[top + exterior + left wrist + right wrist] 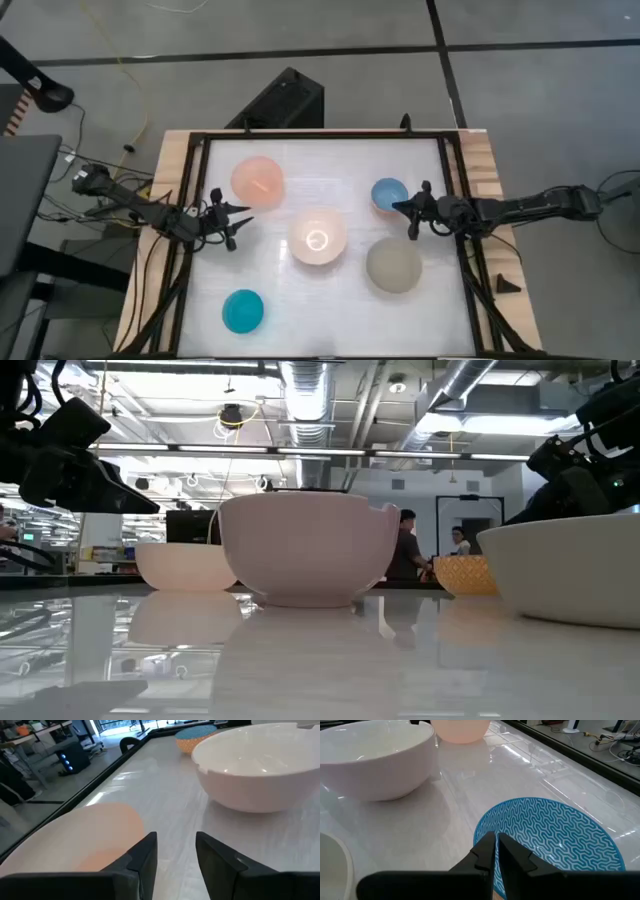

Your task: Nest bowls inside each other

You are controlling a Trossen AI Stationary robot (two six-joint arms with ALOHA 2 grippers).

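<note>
Five bowls stand on their bases on the white table. They are salmon-orange [258,182], cream-white [318,238], grey-beige [393,265], light blue with a wave pattern [389,194] and bright cyan [243,310]. My right gripper [496,840] is shut at the light blue bowl's [555,840] rim, on the side facing the table's right edge. My left gripper [175,845] stands open just beside the salmon-orange bowl [85,845], nothing between its fingers, and points toward the cream-white bowl [260,770]. My right gripper has its two fingers shut together over the light blue bowl's rim [479,831], with no wall between them. The fingers come slanting down from the table's right side. The bowl sits upright with its base on the table.
A black frame rail [455,200] runs round the table top. A dark box [285,100] stands beyond the far edge. People [405,550] stand in the room behind. Open table lies between the cyan and grey-beige bowls.
</note>
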